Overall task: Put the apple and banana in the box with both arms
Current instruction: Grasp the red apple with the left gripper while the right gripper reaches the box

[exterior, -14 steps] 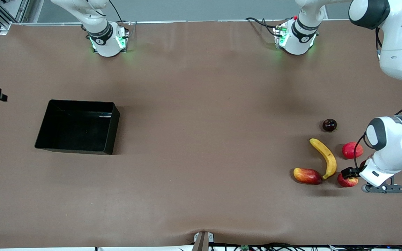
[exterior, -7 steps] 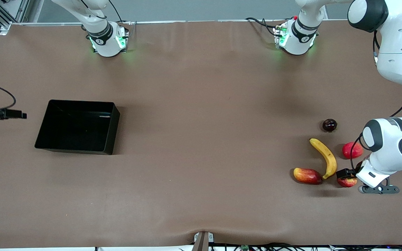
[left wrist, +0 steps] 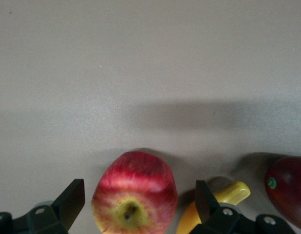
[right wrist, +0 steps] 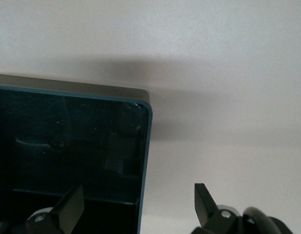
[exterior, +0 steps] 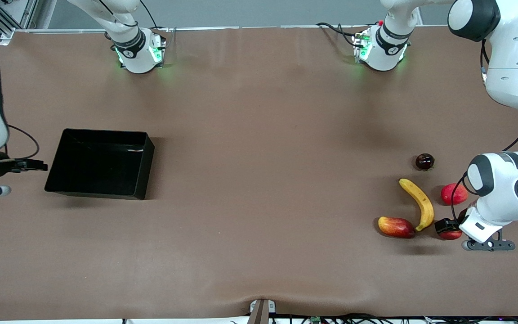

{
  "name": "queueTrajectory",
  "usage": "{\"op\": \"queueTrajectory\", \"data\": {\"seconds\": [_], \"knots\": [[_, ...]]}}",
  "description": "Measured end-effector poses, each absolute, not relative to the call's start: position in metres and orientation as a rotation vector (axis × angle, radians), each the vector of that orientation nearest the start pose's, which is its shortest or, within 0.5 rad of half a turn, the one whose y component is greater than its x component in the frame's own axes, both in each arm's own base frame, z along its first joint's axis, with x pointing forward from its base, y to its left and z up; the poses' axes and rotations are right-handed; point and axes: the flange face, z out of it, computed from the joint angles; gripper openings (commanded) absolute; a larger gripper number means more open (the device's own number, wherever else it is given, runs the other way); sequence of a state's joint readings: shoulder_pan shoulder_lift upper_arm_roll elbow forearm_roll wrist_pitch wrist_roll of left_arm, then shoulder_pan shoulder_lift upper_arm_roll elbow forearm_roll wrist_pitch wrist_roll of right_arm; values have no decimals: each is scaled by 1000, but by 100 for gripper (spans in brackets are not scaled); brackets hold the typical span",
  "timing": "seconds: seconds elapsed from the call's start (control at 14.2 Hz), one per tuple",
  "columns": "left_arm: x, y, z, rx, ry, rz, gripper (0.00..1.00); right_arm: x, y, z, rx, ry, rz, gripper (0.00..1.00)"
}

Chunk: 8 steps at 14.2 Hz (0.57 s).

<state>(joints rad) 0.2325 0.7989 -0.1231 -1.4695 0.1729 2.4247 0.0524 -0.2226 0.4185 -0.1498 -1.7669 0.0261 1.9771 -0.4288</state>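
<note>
Front view: the left gripper (exterior: 447,225) is down over the apple (exterior: 450,233), banana (exterior: 419,203) just beside; the right gripper (exterior: 32,165) hangs by the box (exterior: 146,148).

Left wrist view: fingers spread, apple (left wrist: 134,191) between them, ungrasped. The next move is probably to close.

Right wrist view: jaws apart, box (right wrist: 145,141) corner below, empty.
</note>
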Motion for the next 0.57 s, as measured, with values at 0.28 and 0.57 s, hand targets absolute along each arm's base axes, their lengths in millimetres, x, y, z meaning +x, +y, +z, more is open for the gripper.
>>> {"op": "queueTrajectory", "data": {"seconds": [0.28, 0.57], "knots": [[725, 95, 206, -3089, 36, -212, 26, 563, -219, 268, -3066, -79, 352, 43], [726, 95, 208, -3087, 50, -218, 0, 551, -231, 252, -3022, -126, 363, 0]]}}
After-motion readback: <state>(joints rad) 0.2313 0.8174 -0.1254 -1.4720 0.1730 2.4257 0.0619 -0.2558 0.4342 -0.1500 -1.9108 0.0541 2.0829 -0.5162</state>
